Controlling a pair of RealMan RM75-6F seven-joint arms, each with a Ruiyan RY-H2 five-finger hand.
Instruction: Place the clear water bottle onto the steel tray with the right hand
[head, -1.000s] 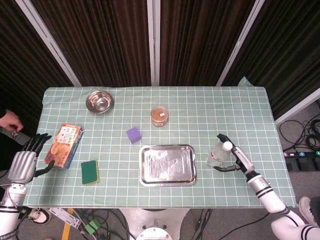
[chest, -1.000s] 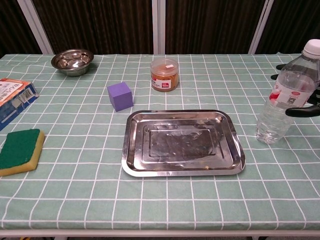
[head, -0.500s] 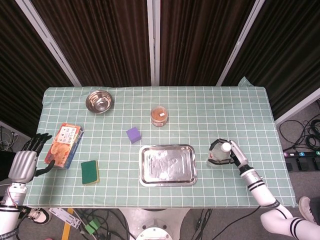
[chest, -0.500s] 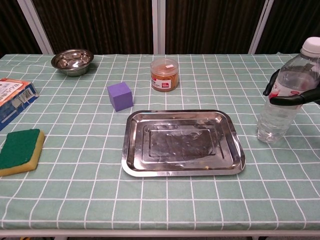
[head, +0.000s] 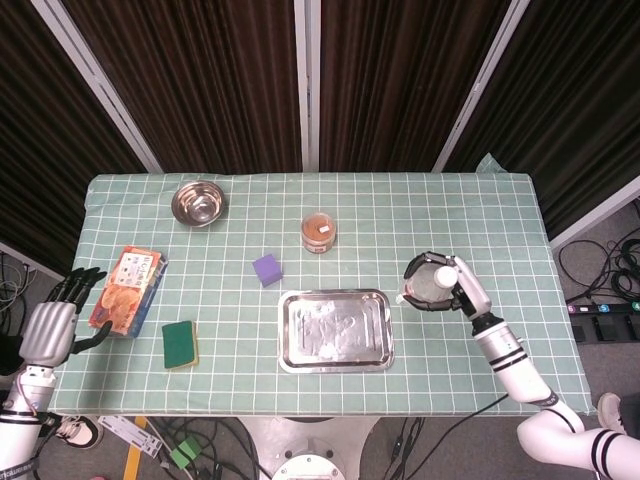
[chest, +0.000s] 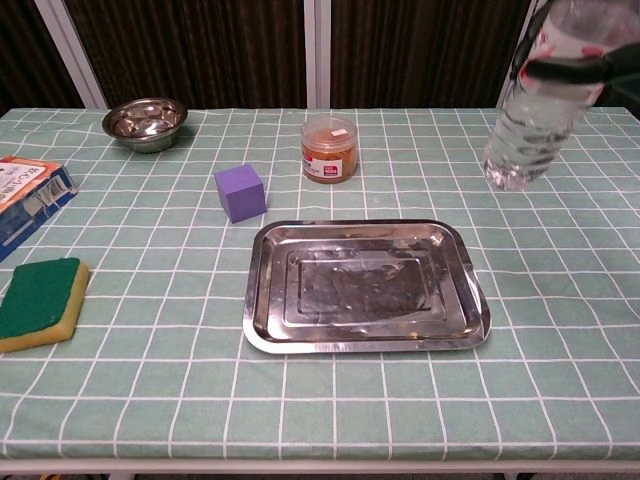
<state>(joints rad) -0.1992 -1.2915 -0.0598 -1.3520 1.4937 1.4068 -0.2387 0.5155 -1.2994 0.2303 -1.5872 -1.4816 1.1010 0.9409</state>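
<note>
The clear water bottle (chest: 535, 110) hangs upright in the air, right of the steel tray (chest: 365, 286) and above the tablecloth. My right hand (head: 452, 287) grips the bottle (head: 428, 284) around its upper part; black fingers (chest: 570, 66) wrap it near the red label. The tray (head: 335, 330) lies flat and bare at the table's front middle. My left hand (head: 50, 325) stays open off the table's left edge, holding nothing.
A purple cube (chest: 240, 192) and an orange-filled jar (chest: 329, 149) stand behind the tray. A steel bowl (chest: 145, 122) sits at the back left. A green sponge (chest: 38, 302) and a snack box (head: 128, 290) lie at the left.
My right hand closed around the bottle and lifted it off the table, carrying it up and slightly left toward the tray. The left hand has barely moved.
</note>
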